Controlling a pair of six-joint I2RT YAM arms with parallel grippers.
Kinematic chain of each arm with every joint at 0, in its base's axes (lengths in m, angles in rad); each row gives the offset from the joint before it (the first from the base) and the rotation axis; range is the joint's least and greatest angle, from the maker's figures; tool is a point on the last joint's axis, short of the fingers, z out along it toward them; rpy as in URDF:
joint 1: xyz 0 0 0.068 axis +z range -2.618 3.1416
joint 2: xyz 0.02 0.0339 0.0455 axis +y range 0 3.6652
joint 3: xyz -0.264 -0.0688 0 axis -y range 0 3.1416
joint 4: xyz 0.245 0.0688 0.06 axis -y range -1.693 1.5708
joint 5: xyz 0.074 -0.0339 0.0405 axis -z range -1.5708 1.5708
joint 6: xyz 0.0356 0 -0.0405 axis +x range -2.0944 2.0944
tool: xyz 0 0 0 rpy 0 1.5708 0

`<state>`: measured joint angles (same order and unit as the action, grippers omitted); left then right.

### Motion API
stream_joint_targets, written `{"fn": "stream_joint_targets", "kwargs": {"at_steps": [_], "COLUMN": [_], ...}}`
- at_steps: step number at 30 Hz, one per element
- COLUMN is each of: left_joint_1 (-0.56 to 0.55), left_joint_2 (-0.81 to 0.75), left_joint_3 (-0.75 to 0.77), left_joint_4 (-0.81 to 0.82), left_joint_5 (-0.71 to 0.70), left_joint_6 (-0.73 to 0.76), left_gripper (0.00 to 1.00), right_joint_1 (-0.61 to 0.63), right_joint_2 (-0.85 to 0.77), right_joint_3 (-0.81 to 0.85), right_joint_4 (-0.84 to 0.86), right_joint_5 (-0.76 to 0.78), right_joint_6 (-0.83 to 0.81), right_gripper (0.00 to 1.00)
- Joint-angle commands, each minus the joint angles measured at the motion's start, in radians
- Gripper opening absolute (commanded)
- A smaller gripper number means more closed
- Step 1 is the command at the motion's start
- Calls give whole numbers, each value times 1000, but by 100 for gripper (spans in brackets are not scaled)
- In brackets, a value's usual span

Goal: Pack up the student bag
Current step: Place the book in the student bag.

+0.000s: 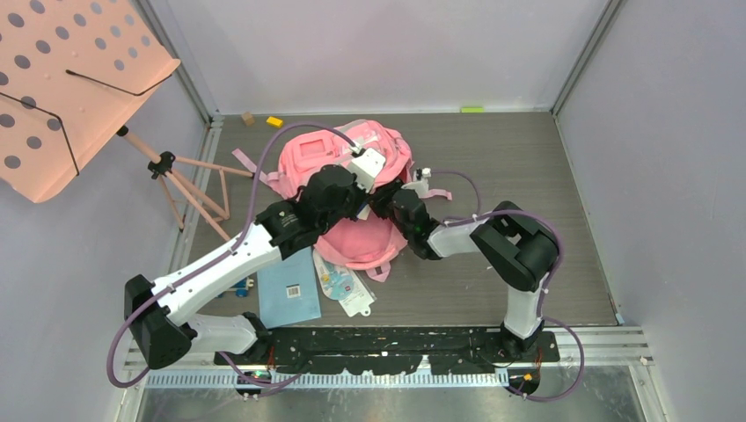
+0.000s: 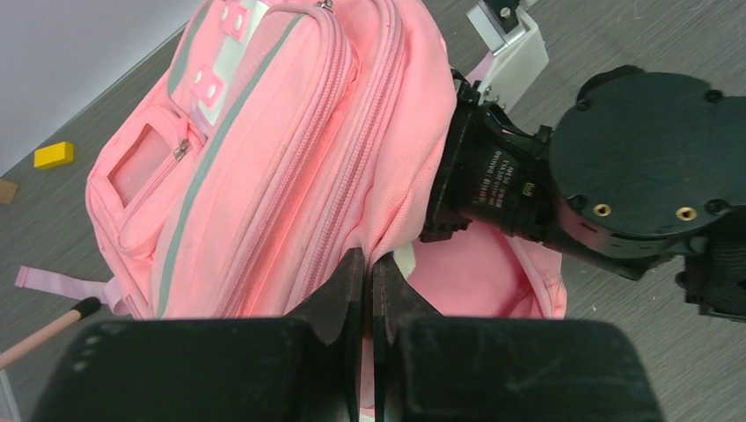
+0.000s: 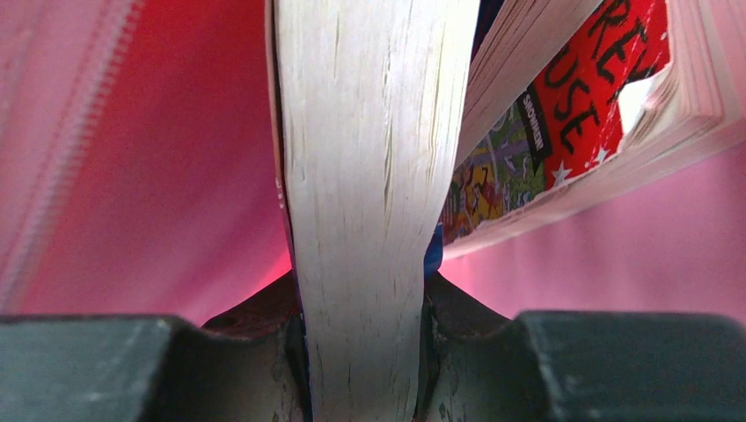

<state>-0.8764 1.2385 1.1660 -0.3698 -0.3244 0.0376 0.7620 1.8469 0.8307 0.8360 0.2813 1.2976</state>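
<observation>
Near table edge: a light blue notebook (image 1: 288, 290) lies flat on the grey table (image 1: 528, 176), with a white carded pack (image 1: 343, 283) just beside it on the right, its top end touching the bag's lower flap.
Left gripper (image 2: 368, 264): fingers pressed together on a fold of pink fabric at the rim of the bag's opening, holding that edge up.
Right gripper (image 3: 361, 290): reaching in through the opening from the right, jaws part-way apart and clamped on a thick book (image 3: 369, 132), page edges facing the wrist camera (pink lining all round it).
Second book: a red-covered book (image 3: 607, 79) with dark lettering leans against the held one on its right, inside the same compartment.
Student bag (image 1: 310, 158): mid-table between the two wrists, lying with its front pockets and grey strips turned to the back wall, main compartment gaping toward the arms; one strap trails to the right.
Far edge: a yellow block (image 1: 274, 121) and a small wooden block (image 1: 248, 118) near the back wall, a green piece (image 1: 472, 109) well to their right.
Far left: a salmon perforated music stand (image 1: 70, 88) on its tripod, its legs on the table.
</observation>
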Motion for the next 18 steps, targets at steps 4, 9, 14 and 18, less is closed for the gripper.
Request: {"fn": "stream_joint_targets", "kwargs": {"at_steps": [4,9,14,18], "left_joint_1": [-10,-9,-9,-9], "left_joint_2": [-70,-70,-69,-71], "left_joint_3": [14,19,21,22], "left_joint_4": [86,81,79,77], "left_joint_5": [58,44,45,44], "left_joint_6": [-23,-18,-20,-21], "left_gripper": [0,0,0,0], "right_joint_1": [-31,-29,-26,-25], "right_joint_2": [41,-24,-135,-202], "right_joint_3": [168,143,100,62], "right_joint_4": [204,-17,-277,-382], "right_joint_5": [316,343,361,328], "right_joint_6": [-38,-25,-7,-11], "right_gripper": [11,42,63,70]}}
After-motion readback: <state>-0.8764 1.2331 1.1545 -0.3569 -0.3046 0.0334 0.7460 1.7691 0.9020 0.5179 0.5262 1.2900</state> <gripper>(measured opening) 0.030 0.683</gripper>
